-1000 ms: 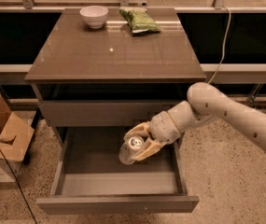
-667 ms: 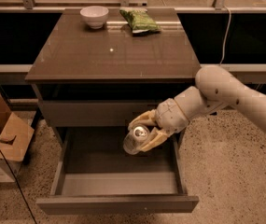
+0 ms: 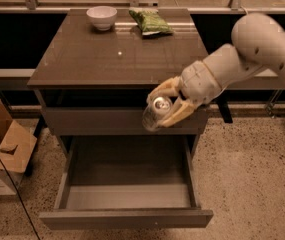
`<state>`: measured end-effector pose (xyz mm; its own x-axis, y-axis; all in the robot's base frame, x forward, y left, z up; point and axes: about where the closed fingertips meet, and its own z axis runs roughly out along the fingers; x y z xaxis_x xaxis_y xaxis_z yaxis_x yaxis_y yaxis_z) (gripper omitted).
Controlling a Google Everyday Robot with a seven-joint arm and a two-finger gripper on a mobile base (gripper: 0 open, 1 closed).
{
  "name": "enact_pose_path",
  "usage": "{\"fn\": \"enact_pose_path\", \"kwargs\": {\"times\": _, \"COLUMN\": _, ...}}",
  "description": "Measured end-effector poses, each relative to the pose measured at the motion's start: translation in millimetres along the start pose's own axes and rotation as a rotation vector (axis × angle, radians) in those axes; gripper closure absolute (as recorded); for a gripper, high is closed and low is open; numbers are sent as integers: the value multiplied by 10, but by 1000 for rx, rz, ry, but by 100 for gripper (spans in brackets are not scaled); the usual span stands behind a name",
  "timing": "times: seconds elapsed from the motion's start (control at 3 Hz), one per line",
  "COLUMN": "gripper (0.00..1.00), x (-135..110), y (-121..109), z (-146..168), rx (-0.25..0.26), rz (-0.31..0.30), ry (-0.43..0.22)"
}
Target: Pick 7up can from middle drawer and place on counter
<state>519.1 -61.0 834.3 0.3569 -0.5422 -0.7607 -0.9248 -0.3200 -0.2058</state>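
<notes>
Between your gripper (image 3: 169,109) fingers: 7up can (image 3: 156,115), clenched across its body, tilted for carrying.
Below gripper: middle drawer (image 3: 127,218), open, can clear of it.
Up-left of gripper: table (image 3: 107,59); raise to clear its edge.

Moves up toward 12 o'clock from a second ago with the gripper (image 3: 164,106) and its clamped 7up can (image 3: 155,115): out of the middle drawer (image 3: 127,218), now before the upper drawer front (image 3: 92,122), just below the counter (image 3: 107,54) edge at 5 o'clock.
</notes>
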Motion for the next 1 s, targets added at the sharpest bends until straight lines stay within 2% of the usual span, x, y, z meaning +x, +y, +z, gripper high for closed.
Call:
{"fn": "enact_pose_path", "kwargs": {"times": 0.67, "gripper": 100, "x": -658, "y": -561, "z": -880, "rx": 95, "rz": -81, "ry": 153}}
{"fn": "enact_pose_path", "kwargs": {"times": 1.0, "gripper": 100, "x": -833, "y": -724, "z": -1086, "rx": 157, "rz": -121, "ry": 156}}
